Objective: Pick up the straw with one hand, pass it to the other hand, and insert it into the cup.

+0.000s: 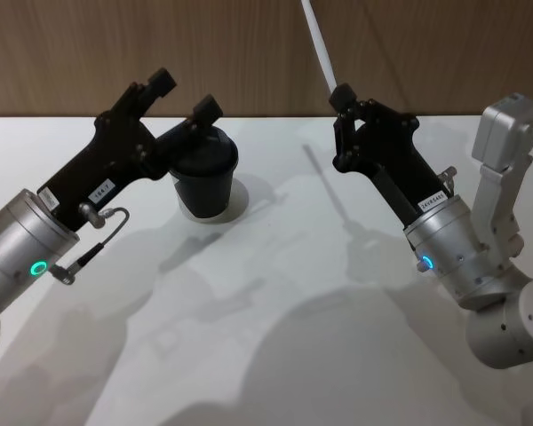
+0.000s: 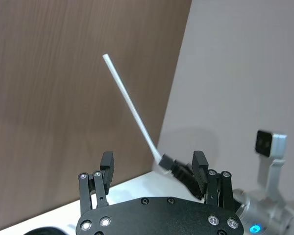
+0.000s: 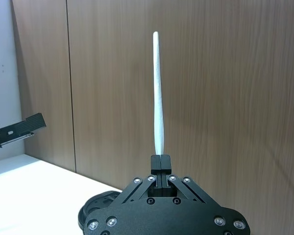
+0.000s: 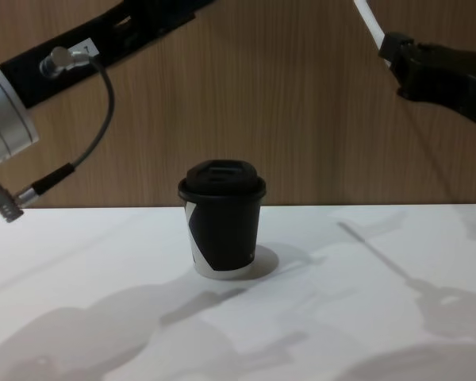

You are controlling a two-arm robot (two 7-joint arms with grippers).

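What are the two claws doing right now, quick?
Left claw: open, holding nothing.
Right claw: closed on the straw, held up in the air.

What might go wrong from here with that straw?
The right gripper pinches the straw only at one end, so the long free part may swing or slip when the open left gripper takes it. The left gripper hangs over the cup; a low move might knock it over. No wide opening shows on the lid, so a tilted straw may miss.
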